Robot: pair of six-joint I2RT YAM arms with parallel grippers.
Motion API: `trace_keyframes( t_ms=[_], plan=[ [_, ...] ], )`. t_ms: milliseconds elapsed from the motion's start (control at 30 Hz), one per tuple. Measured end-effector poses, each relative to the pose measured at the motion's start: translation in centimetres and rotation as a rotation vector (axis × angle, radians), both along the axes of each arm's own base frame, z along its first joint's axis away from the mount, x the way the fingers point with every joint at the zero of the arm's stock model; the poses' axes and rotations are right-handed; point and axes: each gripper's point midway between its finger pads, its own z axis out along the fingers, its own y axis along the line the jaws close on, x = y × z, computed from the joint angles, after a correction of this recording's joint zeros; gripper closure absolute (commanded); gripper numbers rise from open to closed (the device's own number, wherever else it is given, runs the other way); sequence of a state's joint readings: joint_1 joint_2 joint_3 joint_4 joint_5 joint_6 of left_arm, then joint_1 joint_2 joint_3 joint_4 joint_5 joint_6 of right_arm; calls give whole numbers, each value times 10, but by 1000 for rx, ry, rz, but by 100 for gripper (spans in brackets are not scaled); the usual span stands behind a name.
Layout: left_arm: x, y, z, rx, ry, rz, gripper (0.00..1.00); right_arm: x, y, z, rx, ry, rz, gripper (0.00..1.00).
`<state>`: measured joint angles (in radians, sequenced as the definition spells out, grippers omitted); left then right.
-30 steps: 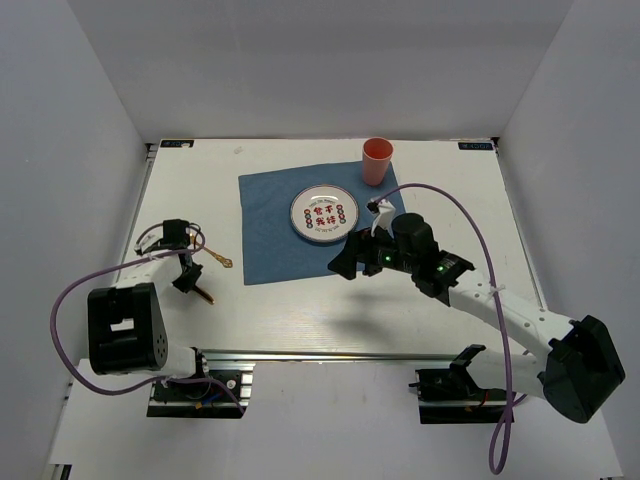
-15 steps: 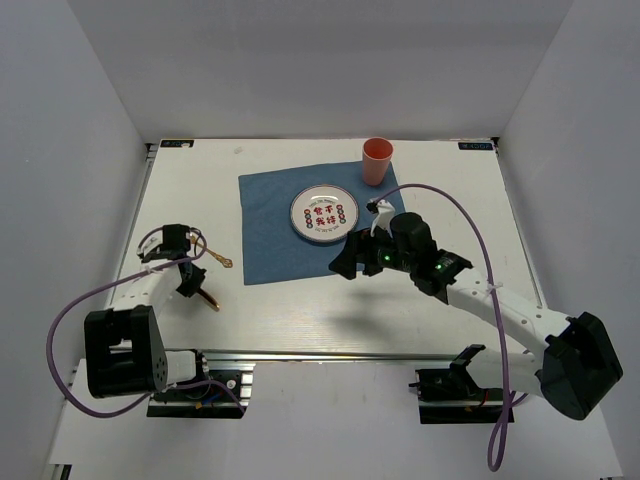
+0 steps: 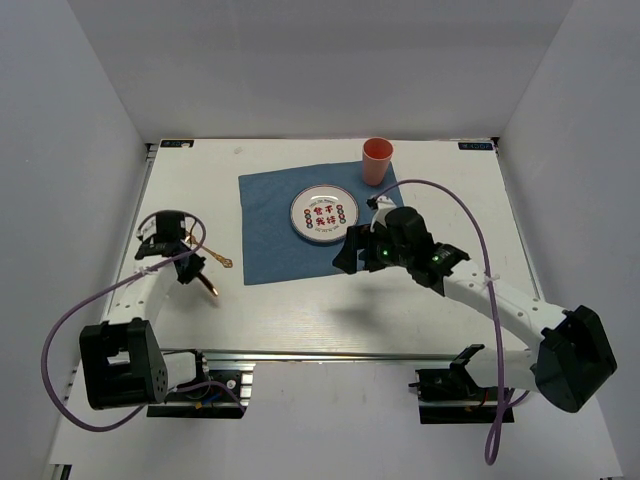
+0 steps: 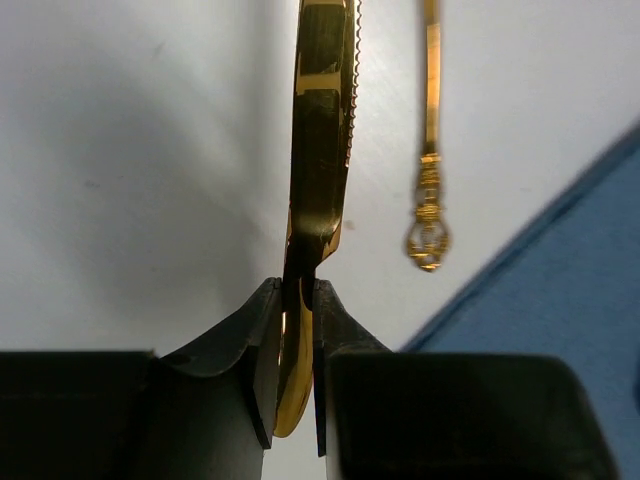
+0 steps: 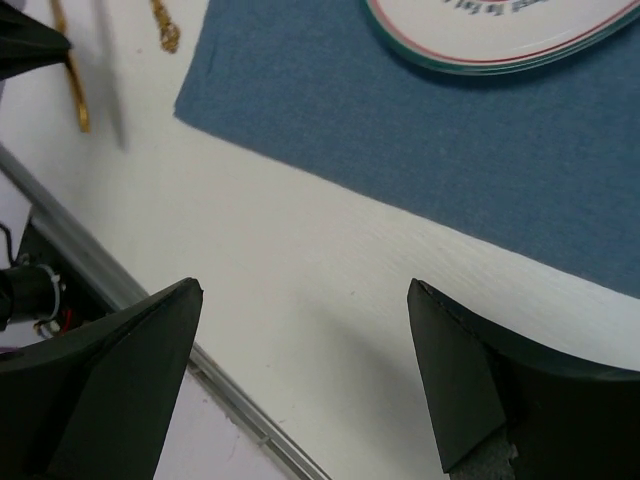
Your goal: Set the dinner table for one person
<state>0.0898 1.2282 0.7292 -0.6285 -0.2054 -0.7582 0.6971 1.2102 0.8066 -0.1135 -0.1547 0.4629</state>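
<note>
Left pincer (image 4: 297,300) pinches your knife (image 4: 322,130) near its handle, blade pointing straight out from it, over the bench (image 4: 130,150) left of the cloth (image 4: 570,280). Right pincer (image 5: 305,300) gapes wide, empty. Bench's long axis runs left-right.

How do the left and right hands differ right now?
Left hand is shut on the gold knife; right hand stands wide open, empty. Left hand is over bare table left of the blue cloth; right hand hovers at the cloth's near edge, near the plate. Both have black fingers.
</note>
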Motion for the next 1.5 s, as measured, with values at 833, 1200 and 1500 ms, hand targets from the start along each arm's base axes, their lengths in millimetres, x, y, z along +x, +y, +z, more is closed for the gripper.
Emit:
trace_keyframes(
  t_ms=[833,1200,1500],
  plan=[
    [122,-309,32,-250,-95,-517,100,73,-116,100,-209,-152,-437,11],
    [130,-439,1,-290,-92,-625,100,65,-144,106,-242,-142,-496,11],
    [139,-490,-22,-299,-103,-671,100,64,-146,101,-230,-119,-490,11]
  ],
)
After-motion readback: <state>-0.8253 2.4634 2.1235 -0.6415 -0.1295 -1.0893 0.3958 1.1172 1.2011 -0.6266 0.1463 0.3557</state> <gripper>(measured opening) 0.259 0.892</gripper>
